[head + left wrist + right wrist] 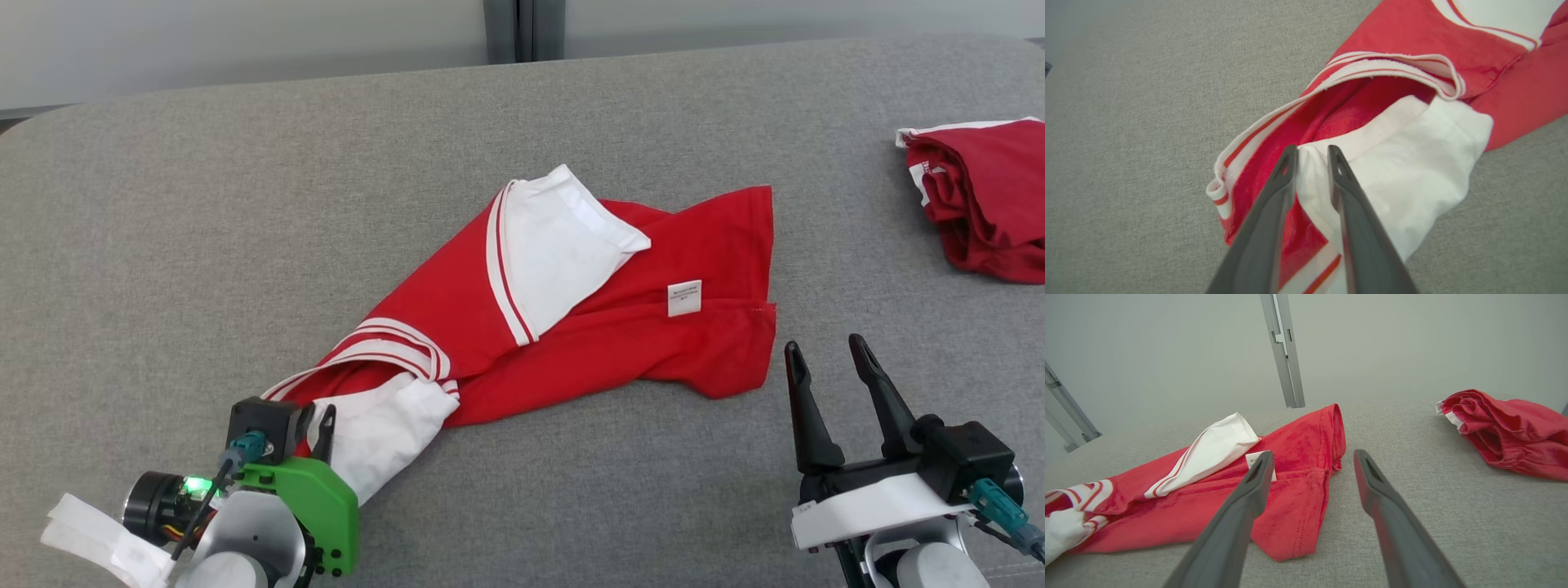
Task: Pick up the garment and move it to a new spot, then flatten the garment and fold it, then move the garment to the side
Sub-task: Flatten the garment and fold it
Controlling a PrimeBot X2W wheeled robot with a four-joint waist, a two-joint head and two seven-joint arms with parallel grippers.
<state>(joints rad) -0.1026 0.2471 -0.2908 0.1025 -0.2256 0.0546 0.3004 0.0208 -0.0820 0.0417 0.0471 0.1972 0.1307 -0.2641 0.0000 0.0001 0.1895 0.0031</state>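
Two grippers in play: left gripper (1311, 152) has its fingers close together around the white sleeve (1412, 163) of the red shirt (620, 343), can't tell if it's actually clamped. Shirt's crumpled mid-counter (245, 204). Right gripper (824, 345) is spread wide, holding nothing, near the shirt's hem.

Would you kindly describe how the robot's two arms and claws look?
Each claw has two long, dark, tapering fingers, slotted near the tips. The left claw is mounted on a green bracket beside a black cylinder with a green light; the right claw is mounted on a white bracket. Both carry a black block and a teal cable connector.
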